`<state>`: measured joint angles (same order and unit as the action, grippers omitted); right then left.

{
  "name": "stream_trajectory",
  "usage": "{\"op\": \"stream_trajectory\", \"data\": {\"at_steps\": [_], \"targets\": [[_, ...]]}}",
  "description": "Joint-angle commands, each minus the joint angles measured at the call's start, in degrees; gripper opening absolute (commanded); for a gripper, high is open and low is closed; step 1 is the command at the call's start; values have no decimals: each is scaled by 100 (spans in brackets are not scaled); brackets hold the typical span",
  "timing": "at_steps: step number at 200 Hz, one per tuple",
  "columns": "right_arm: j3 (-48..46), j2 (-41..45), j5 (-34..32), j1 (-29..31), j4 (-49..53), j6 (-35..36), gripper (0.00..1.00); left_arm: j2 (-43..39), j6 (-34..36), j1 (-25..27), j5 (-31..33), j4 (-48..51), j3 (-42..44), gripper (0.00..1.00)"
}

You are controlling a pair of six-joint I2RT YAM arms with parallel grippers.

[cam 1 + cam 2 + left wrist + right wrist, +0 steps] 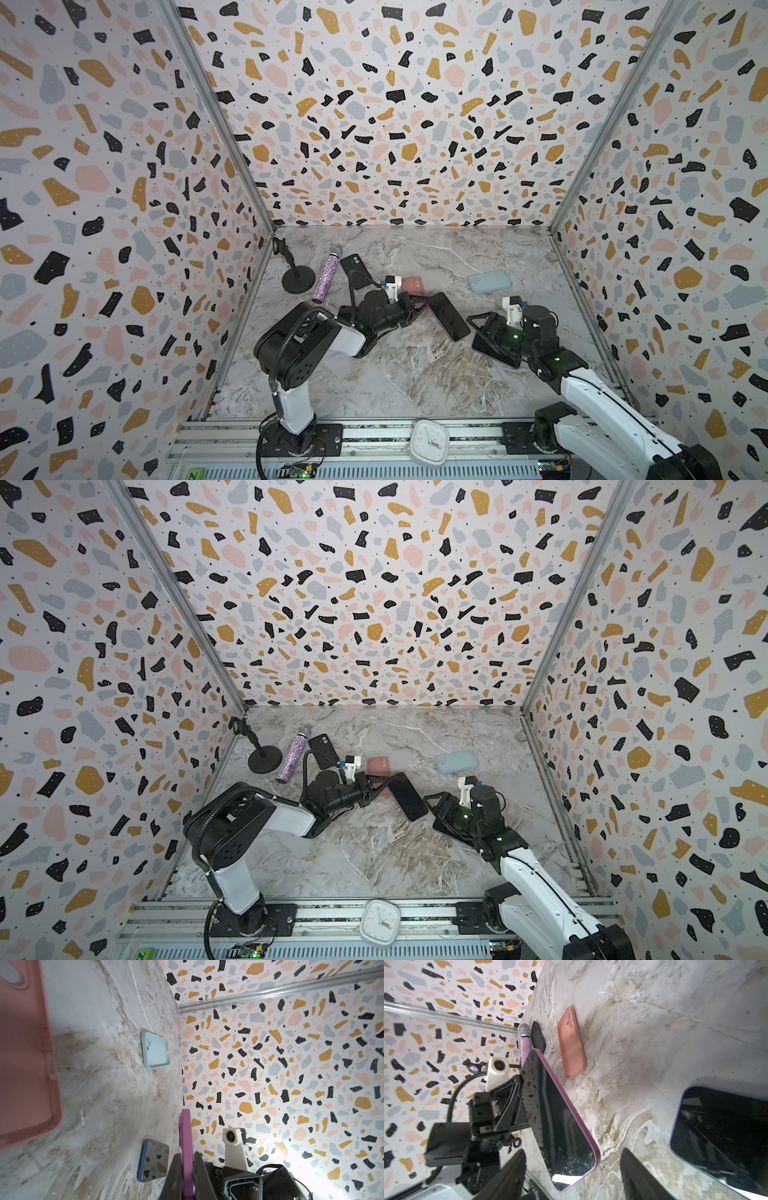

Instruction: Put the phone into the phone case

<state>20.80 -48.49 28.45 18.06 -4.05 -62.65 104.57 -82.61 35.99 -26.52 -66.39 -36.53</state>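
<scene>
Marble tabletop: left jaws clamp the purple phone (tilted, screen up); right jaws gape near its free end.

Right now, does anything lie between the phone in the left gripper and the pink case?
Nothing visible does. The left gripper holds the phone tilted, and the pink case lies on the table just behind it.

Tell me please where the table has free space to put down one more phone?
Free: the wide front marble between the two arm bases, and the back strip along the rear wall behind the blue case. Crowded: the back-left corner with stand, microphone and black case, and the middle, where the left gripper holds the purple phone near the pink case.
</scene>
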Motion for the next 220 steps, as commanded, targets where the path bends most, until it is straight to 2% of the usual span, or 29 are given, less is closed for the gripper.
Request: {"op": "stream_trajectory", "data": {"at_steps": [1, 48, 101, 181, 220], "targets": [[-249, 186, 716, -151, -812, -915, 73, 2, -535, -31, 249, -1008, -78, 0], [-958, 277, 969, -207, -2397, -1952, 74, 19, -854, 38, 558, -1174, 39, 0], [-1122, -101, 952, -168, -3436, -2364, 68, 209, -1109, 127, 560, -1394, 7, 0], [-1173, -737, 996, -66, -4349, -2480, 40, 300, -1378, 198, 491, -1706, 1, 0], [-1222, -751, 902, -67, -4372, -2367, 24, 300, -1446, 198, 468, -1815, 58, 0]]}}
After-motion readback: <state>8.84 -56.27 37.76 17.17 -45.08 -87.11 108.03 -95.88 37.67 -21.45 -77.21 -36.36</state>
